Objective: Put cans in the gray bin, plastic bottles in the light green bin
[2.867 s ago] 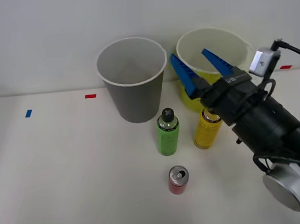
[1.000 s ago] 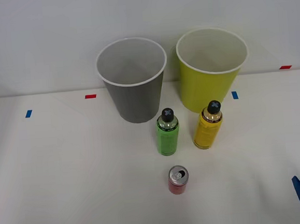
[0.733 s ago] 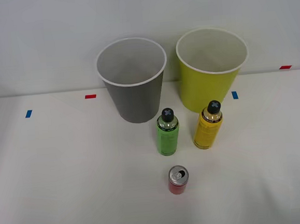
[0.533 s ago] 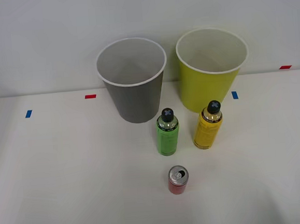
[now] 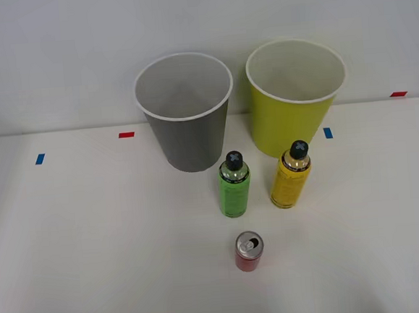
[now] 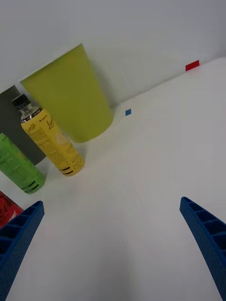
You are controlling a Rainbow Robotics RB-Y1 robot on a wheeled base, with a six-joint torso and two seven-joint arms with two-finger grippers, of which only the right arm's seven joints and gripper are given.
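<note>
red can [image 5: 249, 251] looked light, slick and easily dented, so grab mid-body; gripper [image 6: 113, 254] fingers were spread wide, holding nothing.

Right hand [image 6: 113, 244] open, blue ribbed fingers [image 6: 19, 240] spread wide.

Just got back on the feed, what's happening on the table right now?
Nothing is being held. The right tool is open and empty, off to the side of the items. The green bottle, yellow bottle and red can stand upright on the table, in front of the gray bin and light green bin, still unsorted.
</note>
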